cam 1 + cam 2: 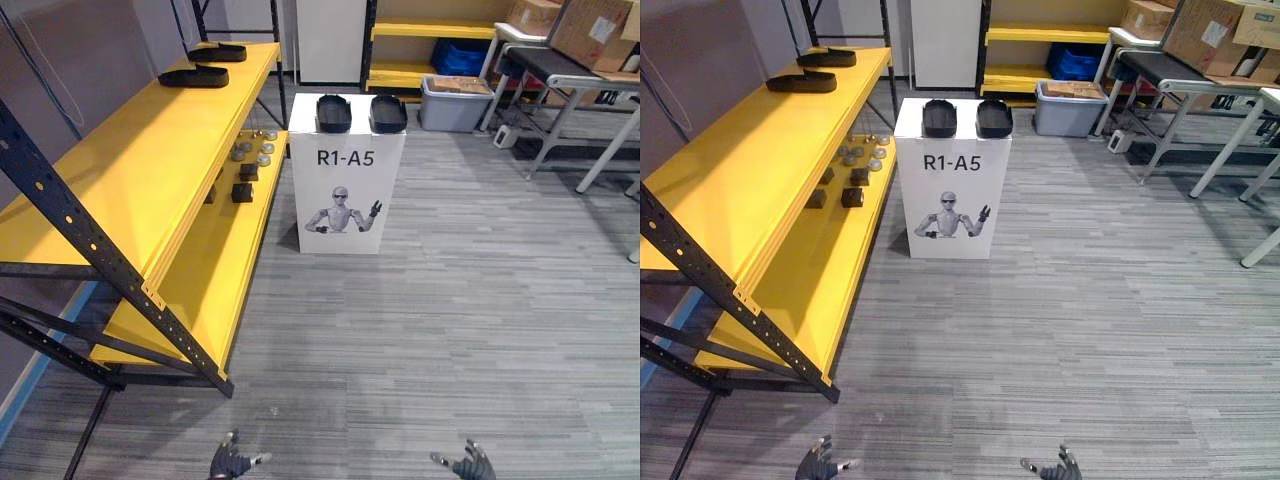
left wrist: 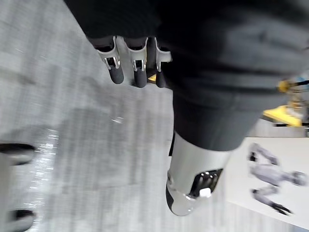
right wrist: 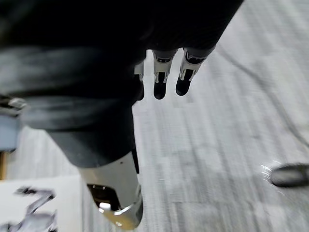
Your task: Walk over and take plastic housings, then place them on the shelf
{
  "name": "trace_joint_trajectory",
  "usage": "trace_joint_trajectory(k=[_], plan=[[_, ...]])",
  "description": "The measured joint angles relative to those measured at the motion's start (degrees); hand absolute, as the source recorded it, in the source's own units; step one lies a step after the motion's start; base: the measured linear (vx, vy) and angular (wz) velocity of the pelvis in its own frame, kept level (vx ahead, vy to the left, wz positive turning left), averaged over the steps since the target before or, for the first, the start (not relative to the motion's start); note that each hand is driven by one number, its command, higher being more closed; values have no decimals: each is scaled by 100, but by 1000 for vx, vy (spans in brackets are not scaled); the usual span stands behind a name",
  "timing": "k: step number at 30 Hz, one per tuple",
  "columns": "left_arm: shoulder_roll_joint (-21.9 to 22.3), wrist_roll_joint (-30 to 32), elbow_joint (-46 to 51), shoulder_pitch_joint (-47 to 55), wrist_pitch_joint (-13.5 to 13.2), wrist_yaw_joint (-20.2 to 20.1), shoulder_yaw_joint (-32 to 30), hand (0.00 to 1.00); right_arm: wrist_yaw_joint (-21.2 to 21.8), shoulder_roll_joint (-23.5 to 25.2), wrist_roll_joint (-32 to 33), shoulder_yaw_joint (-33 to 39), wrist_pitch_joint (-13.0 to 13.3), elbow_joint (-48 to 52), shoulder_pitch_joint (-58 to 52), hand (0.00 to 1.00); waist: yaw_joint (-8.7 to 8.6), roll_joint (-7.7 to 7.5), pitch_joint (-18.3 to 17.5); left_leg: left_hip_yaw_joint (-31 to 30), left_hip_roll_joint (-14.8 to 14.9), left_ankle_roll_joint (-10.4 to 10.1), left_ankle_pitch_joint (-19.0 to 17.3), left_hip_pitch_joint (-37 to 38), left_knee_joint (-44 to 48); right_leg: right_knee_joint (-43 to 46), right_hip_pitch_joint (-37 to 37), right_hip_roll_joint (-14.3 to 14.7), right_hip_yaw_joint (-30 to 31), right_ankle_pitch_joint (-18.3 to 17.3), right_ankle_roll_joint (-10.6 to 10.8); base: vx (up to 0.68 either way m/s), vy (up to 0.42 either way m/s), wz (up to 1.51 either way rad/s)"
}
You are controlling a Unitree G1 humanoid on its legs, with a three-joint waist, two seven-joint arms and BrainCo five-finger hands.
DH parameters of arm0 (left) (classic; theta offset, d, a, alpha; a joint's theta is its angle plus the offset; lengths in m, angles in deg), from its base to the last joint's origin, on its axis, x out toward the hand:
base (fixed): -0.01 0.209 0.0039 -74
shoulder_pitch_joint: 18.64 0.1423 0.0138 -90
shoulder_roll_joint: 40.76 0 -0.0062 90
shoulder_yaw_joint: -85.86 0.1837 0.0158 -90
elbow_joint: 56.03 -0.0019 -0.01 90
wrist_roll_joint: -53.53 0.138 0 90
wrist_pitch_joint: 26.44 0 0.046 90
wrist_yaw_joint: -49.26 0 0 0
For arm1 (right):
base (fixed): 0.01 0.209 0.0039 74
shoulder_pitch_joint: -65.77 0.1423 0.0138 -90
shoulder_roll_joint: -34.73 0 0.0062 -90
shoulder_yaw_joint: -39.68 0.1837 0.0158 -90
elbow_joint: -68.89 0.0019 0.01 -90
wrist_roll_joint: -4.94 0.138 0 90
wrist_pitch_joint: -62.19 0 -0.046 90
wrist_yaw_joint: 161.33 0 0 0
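My left hand [image 1: 230, 462] and right hand [image 1: 470, 465] hang low, fingers [image 2: 116, 72] released, holding nothing. Two black plastic housings [image 1: 334, 113] sit ahead on the white counter [image 1: 345, 180], beside the yellow shelf [image 1: 130, 170].

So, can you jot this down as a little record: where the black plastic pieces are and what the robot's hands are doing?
to fetch: two black plastic housings side by side on the white stand
on shelf: two similar black housings on the yellow shelf, top board
lower board: small parts
left hand: open, empty, low over the floor
right hand: open, empty, low over the floor
stage: stand ahead, not yet reached
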Motion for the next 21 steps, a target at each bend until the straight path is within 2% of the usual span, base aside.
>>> trace_joint_trajectory(k=[5, 18, 21], plan=[[-1, 145, 349, 186, -22, -6, -21, 0, 108, -189, -428, -108, 72, 245, -46, 0, -11, 7, 85, 5, 6, -20, 8, 49, -73, -76, 48, 4, -1, -2, 3, 0, 0, 0], [44, 137, 501, 418, -18, 21, -402, 0, 200, -273, -416, -103, 73, 257, -37, 0, -4, 31, 97, 113, 8, -37, -5, 50, -72, -68, 30, 2, 47, -10, 15, -15, 3, -2], [147, 126, 485, 418, -16, 55, -581, 0, 159, -267, -396, -99, 71, 256, 20, 0, 10, 44, 106, 283, 26, -106, -67, -1, -11, -23, -51, 16, 169, -10, 15, -33, 13, -19]])
